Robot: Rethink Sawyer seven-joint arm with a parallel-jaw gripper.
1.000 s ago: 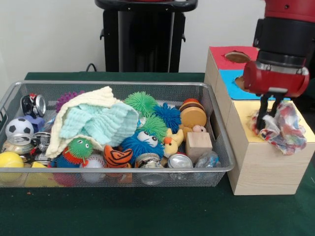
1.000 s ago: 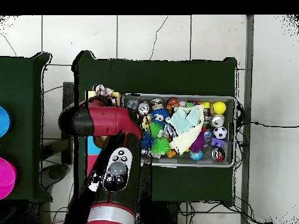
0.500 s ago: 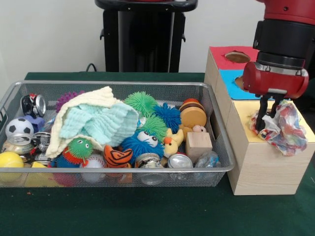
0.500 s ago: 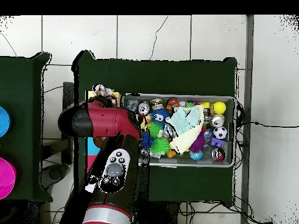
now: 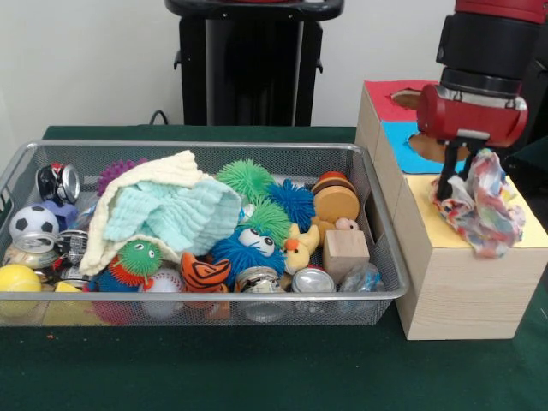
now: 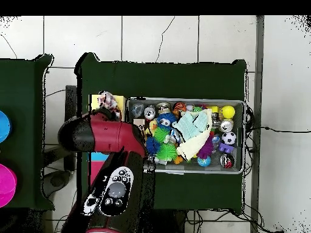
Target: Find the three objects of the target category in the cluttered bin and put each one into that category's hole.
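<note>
Fingers (image 5: 449,181) of my gripper (image 5: 462,178) are pinching one crumpled dotted cloth (image 5: 481,205), thin and limp, which is draping over the yellow box top (image 5: 428,202) and hiding its hole. I'm seeing one cream waffle cloth (image 5: 167,171) and one mint one (image 5: 175,216) bunched in the wire basket (image 5: 197,295); other dotted cloths aren't showing.

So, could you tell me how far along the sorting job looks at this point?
One polka-dot cloth lies crumpled on the yellow-topped box, with the gripper right at its upper edge; it covers the spot where the hole would be, so nothing is visibly dropped in. In the wire bin, only the cream cloth and mint-green cloth show; other dotted cloths may be buried.
</note>
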